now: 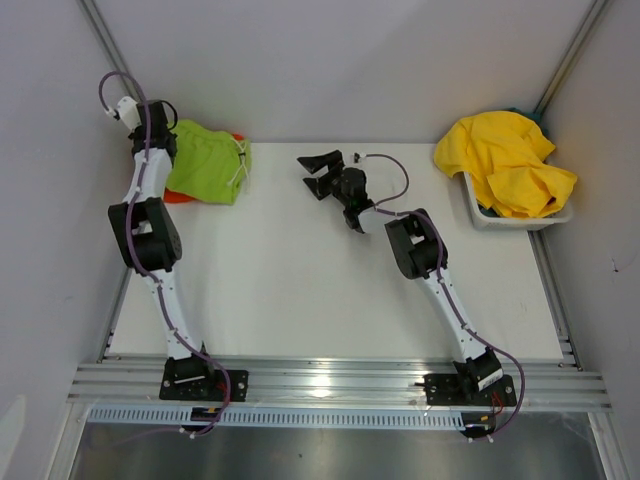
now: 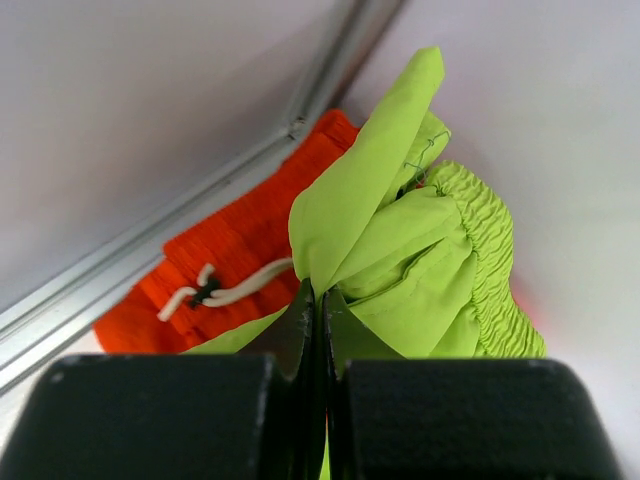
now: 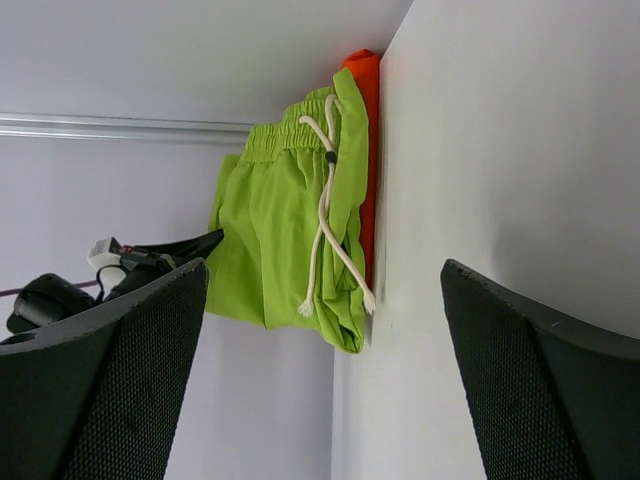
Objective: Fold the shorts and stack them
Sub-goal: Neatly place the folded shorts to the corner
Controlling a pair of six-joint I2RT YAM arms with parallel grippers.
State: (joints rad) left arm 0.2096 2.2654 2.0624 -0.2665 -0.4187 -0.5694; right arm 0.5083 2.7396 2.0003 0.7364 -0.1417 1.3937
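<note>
The lime green shorts (image 1: 210, 160) lie on the orange shorts (image 1: 178, 197) at the back left corner of the table. My left gripper (image 1: 170, 138) is over their left edge, shut on a pinch of green fabric. In the left wrist view its jaws (image 2: 320, 300) are pressed together on a raised fold of the green shorts (image 2: 400, 240), with the orange shorts (image 2: 240, 250) and their white drawstring beneath. My right gripper (image 1: 312, 175) hovers open and empty at mid-table. Its wrist view shows the green shorts (image 3: 270, 230), a loose drawstring, and the orange shorts (image 3: 366, 150) ahead of the gripper (image 3: 325, 265).
Yellow shorts (image 1: 510, 160) are heaped in a white bin (image 1: 480, 215) at the back right corner. Grey walls enclose the table on the left, back and right. An aluminium rail (image 1: 330, 375) runs along the near edge by the arm bases.
</note>
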